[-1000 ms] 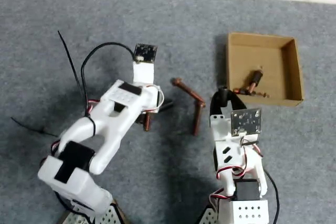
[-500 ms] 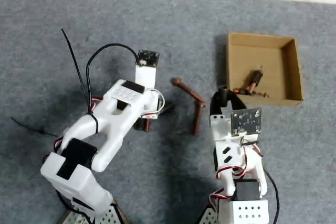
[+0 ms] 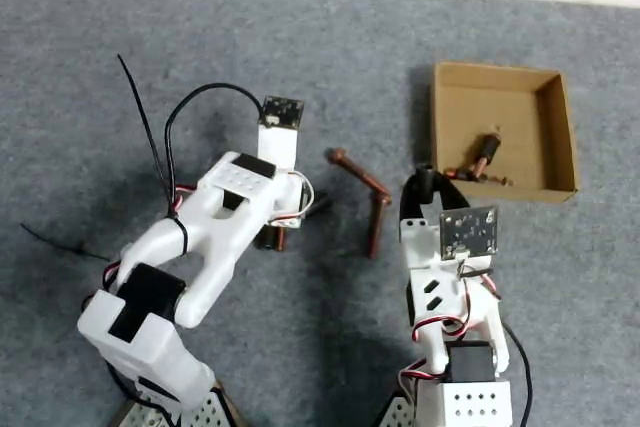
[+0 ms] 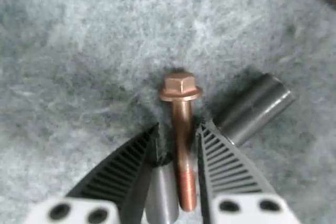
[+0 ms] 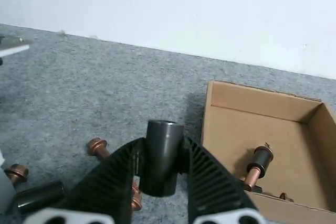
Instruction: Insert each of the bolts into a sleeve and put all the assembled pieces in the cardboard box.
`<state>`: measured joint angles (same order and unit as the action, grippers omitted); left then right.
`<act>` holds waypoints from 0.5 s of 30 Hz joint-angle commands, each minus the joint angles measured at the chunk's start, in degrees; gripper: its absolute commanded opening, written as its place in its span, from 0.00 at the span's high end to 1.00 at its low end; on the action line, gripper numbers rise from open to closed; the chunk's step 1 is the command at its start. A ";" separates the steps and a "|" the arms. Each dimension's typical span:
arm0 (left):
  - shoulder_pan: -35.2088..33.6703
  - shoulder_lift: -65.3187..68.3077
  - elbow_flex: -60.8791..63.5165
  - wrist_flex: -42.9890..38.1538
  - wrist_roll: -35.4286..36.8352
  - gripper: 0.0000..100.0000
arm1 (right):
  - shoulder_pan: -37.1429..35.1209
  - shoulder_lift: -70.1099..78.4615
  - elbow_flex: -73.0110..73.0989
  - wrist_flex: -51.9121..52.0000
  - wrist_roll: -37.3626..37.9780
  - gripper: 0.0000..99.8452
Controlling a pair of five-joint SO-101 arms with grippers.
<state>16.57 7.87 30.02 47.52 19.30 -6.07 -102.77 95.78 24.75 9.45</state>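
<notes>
The left hand (image 4: 178, 127) sits low over the grey tabletop (image 3: 520, 287), left of centre in the high view. Its fingers are slightly spread and straddle a copper bolt (image 4: 182, 129) that lies flat on the tabletop. A narrow gap shows on each side of the shank, and the hexagonal head sticks out past the fingertips. A dark lying sleeve (image 4: 254, 108) rests just beside that hand, angled away from the bolt.

The right hand (image 5: 163, 142) is pressed onto a dark held sleeve (image 5: 160, 156), pinching it upright between the two ribbed fingers with its open end on top. In the high view this hand is right of centre, just off the lower left corner of the cardboard box (image 3: 555, 127).

The box stands in the upper right of the high view. Inside it, towards its lower edge, lies an assembled piece (image 3: 486, 150), a bolt pushed through a dark sleeve. More copper hardware (image 3: 465, 174) lies beside it, too small to make out.

Two loose bolts (image 3: 357, 172) lie on the tabletop in the middle of the high view, between the two arms, their ends meeting at an angle.
</notes>
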 commanded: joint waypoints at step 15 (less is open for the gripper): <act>0.48 0.04 -0.48 1.05 0.26 0.99 | -0.04 -0.13 5.93 -1.63 0.62 0.99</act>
<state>17.27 7.87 30.02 47.52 19.30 -6.07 -102.77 95.78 24.75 9.45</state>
